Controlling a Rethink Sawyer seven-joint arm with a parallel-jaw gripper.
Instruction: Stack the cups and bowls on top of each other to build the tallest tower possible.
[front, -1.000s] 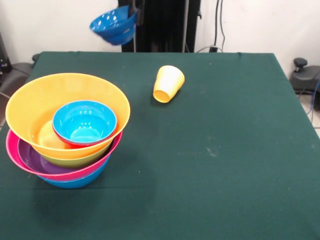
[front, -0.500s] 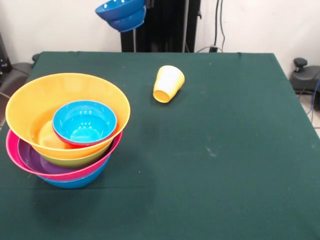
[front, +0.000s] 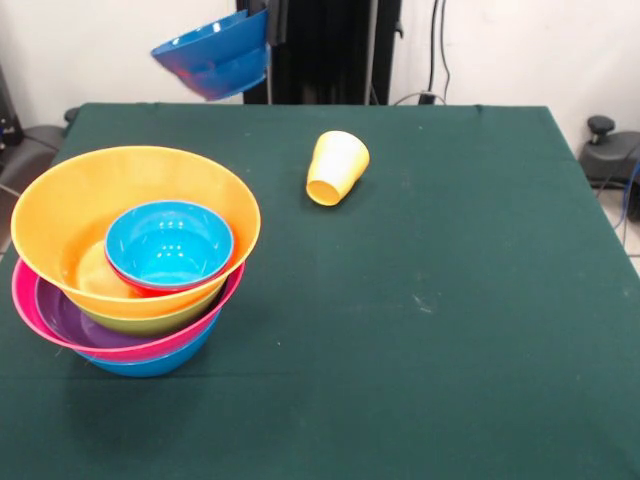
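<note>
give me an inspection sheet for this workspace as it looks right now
surface: dark green table cloth, a few faint pale marks, otherwise bare.
job's things: tower at the front view's left, with the orange bowl on top of green, purple, pink and blue ones, and a light blue bowl nested in a red one inside it. yellow cup lies on its side, apart from the tower. dark blue bowl is held tilted in the air above the table's far edge.
clutter: nothing seen.
grippers: gripper at the dark blue bowl's rim; fingers mostly hidden.
cables: cables hang down the back wall.
surroundings: pale wall, dark equipment at the right.
</note>
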